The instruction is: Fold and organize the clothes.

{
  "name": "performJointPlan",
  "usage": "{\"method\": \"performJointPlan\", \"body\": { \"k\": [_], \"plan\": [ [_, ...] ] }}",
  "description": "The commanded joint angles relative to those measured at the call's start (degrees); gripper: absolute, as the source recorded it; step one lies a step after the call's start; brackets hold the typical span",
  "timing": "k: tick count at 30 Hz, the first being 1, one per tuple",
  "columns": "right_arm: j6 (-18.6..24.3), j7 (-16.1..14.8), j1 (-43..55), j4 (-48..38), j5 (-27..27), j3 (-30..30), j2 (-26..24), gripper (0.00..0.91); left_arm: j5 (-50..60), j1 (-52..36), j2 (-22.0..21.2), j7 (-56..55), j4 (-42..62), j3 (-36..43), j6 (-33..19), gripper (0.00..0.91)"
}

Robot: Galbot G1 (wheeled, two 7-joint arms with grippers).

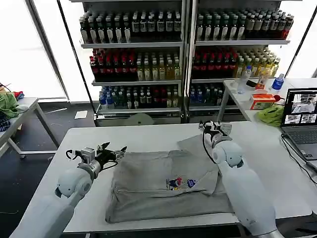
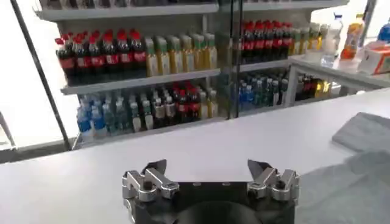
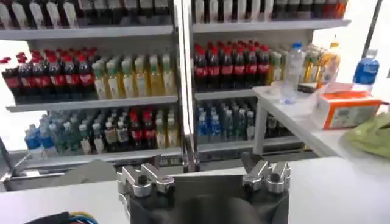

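Since the grey T-shirt is lying mostly flat in the middle of the bench with its little multicoloured chest print facing up, you look to be between folds rather than mid-grab. Your left end effector hovers just off the shirt's left edge, fingers spread wide and holding nothing; the left wrist view shows the left end effector splayed apart over bare bench, with grey fabric off to one side. Your right end effector is up by the far right corner of the shirt, above the sleeve that sticks out there, and in the right wrist view its fingers are parked wide open too, nothing between them. My guess is the next move calls for pinching a side edge or that sleeve and carrying it across toward the middle, so you'd want each end effector to come down right on the hem, not short of it. Room-wise you're fine: plenty of bare bench beyond the shirt on the far side and on the left. Near side is tighter, since the hem sits close to the front edge, so don't drag it toward you. On the right, watch the laptop and its cable; a wide swing with the right arm could snag them.
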Motion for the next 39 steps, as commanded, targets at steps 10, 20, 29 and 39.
{"method": "performJointPlan", "body": {
  "k": [10, 20, 29, 39],
  "plan": [
    [0.3, -1.7, 3.5, -13.0, -1.4, -0.4, 4.0, 0.907, 1.5, -2.6, -2.9, -0.5, 6.7, 2.6, 2.0, 0.907],
    [0.6, -2.2, 3.9, -16.0, -2.8, -0.5, 5.2, 0.907, 1.4, -3.0, -4.8, -0.2, 8.5, 3.0, 1.5, 0.907],
    [0.8, -2.8, 4.7, -18.1, -3.3, -0.4, 5.7, 0.907, 1.5, -3.7, -5.7, -0.1, 9.9, 3.0, 1.0, 0.907],
    [1.2, -3.0, 4.2, -19.5, -4.0, -0.2, 6.5, 0.907, 1.8, -4.2, -5.9, 0.2, 11.3, 2.9, 0.8, 0.907]
  ]
}}
